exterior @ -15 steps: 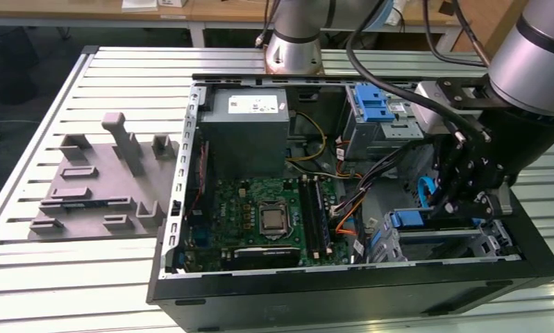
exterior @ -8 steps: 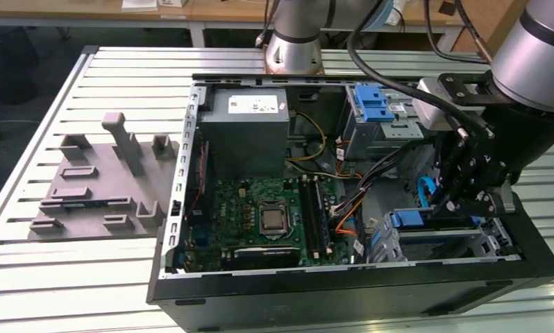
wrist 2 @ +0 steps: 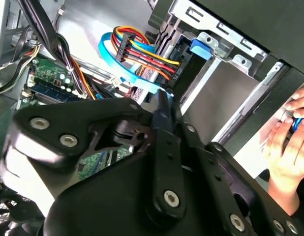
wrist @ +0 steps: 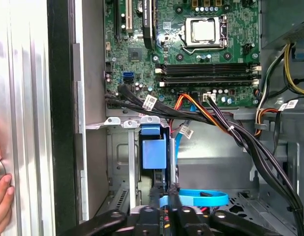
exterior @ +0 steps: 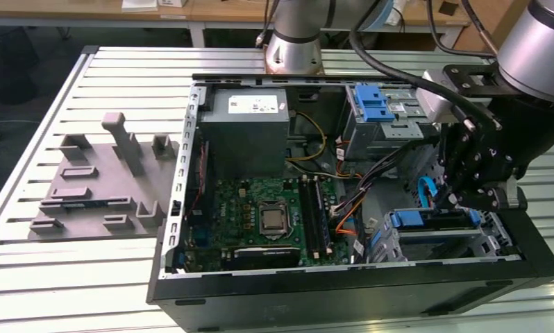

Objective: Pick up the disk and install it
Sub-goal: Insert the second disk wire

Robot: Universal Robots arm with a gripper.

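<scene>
the disk (exterior: 432, 220) sits in the lower drive bay at the front corner of the open computer case (exterior: 351, 295), towards the exterior view's right. its blue plastic frame faces into the case. in the first wrist view the disk (wrist: 153, 152) stands edge-on between the bay's metal walls, with the blue frame towards the camera.

the hand (exterior: 467, 201) hangs inside the case just above that bay, close to the disk. in the first wrist view the hand (wrist: 164, 204) lines up with the disk's near edge. the black linkages hide the tips, so i cannot tell whether it is gripping anything, but it is almost closed and still closing. the second wrist view shows the hand (wrist 2: 164, 101) from behind, pointing at the bundle of coloured wires beside the bay.

a light blue flat cable (wrist: 201, 199) loops just beside the hand, and it also curves past the hand in the exterior view. the green motherboard (exterior: 258, 215) lies on the case floor, and a big grey metal box (exterior: 249, 128) stands beyond it. another blue bracket (exterior: 371, 104) sits in the upper bay. the case rests on a slatted metal desk (exterior: 36, 277), with a grey moulded tray (exterior: 101, 180) well apart on the exterior view's left.

a person's fingers (wrist 2: 285, 132) are over the desk beside the case, and they show in the first wrist view too (wrist: 2, 191).
</scene>
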